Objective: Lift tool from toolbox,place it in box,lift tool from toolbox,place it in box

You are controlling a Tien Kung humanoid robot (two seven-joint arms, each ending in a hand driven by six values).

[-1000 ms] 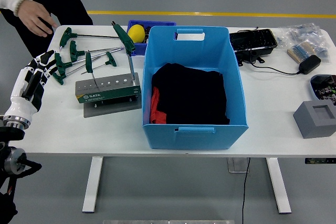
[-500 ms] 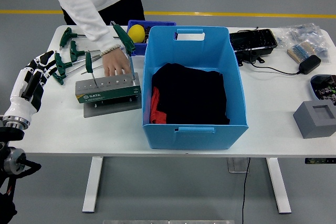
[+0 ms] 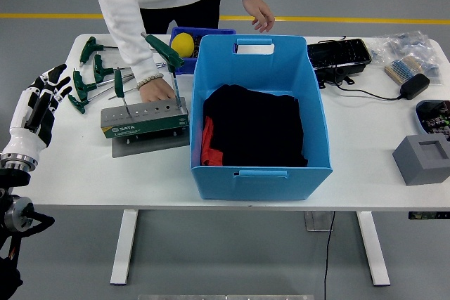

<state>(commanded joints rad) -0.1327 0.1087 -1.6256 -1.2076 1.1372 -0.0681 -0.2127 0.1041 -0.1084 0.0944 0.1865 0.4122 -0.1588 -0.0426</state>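
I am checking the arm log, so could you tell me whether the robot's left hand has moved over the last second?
Yes. The left hand has drawn slightly left, away from the green-handled tools it overlapped earlier, fingers spread.

toolbox (image 3: 144,120): grey-green rack, left of box | tools (image 3: 98,74): green T-handles | box (image 3: 259,114): blue, open

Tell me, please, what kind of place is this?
Probably a robotics lab or workshop: a grey floor with a yellow line, a white table bearing T-handle tools, and a person's hand at the tool stand.
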